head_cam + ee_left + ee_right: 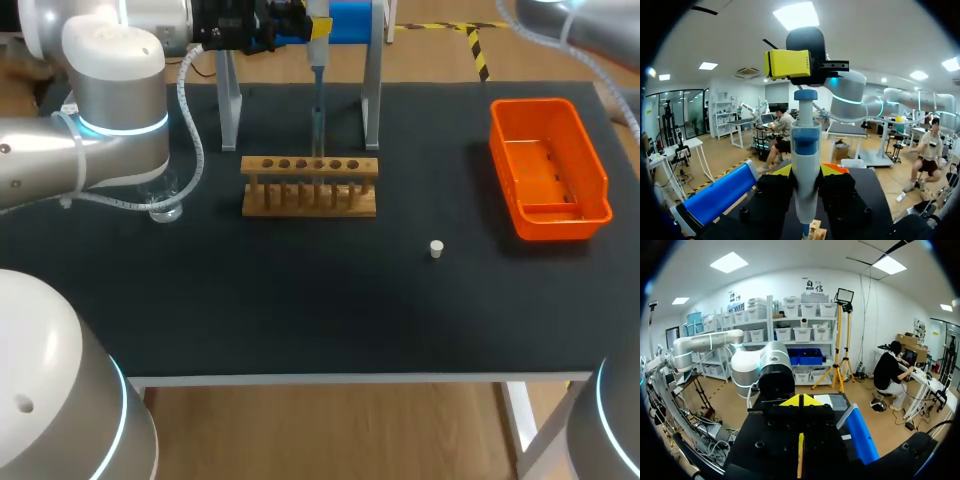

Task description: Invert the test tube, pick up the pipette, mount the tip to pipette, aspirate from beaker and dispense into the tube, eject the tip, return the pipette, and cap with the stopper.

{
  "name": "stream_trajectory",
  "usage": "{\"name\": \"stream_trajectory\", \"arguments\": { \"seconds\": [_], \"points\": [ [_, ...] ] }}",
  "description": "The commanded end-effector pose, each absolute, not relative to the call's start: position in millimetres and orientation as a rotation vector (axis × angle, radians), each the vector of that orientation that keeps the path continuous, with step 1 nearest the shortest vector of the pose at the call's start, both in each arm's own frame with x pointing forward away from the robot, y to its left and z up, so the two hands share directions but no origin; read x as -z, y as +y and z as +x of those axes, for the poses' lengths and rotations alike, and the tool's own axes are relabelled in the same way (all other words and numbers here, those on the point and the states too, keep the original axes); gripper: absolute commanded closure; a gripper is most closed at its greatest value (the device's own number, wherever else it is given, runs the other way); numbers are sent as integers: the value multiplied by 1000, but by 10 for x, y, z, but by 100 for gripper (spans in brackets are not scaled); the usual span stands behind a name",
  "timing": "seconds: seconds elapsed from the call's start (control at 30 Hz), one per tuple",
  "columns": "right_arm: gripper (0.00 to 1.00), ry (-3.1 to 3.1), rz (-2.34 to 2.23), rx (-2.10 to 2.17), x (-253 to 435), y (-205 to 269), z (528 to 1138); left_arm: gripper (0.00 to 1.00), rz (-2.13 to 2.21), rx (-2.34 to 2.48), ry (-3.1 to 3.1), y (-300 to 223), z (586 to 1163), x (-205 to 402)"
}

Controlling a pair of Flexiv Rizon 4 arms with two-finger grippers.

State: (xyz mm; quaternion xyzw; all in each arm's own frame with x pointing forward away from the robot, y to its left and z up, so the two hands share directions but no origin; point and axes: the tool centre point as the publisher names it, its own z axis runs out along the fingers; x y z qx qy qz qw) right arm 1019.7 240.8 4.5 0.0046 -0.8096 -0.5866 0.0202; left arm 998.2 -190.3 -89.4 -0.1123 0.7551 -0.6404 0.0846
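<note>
Head view: pipette (318, 80) hangs upright over wooden rack (310, 186), pinched in left jaws. Right jaws pressed together, empty. Stopper (436, 248) lies on bench (300, 300) near orange bin (530, 103).

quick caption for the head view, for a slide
Left gripper holds the pipette over the wooden rack, stopper and orange bin to its right.

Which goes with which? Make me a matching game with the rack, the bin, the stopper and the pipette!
Things:
1. rack
2. bin
3. stopper
4. pipette

Clues:
A. white
B. held by the left fingers
C. orange
D. wooden

Pairs: 1-D, 2-C, 3-A, 4-B.
</note>
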Motion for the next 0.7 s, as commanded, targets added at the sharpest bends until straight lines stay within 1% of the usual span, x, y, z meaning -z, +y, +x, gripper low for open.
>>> {"name": "stream_trajectory", "arguments": {
  "seconds": [0.03,0.7],
  "points": [
    [100,-2519,14,1811,-42,2413,10206,100,-336,1910,2251,-1906,9983,893],
    [100,-2547,23,1811,-3,2312,10140,100,-336,1910,2251,-1906,9983,893]
  ]
}}
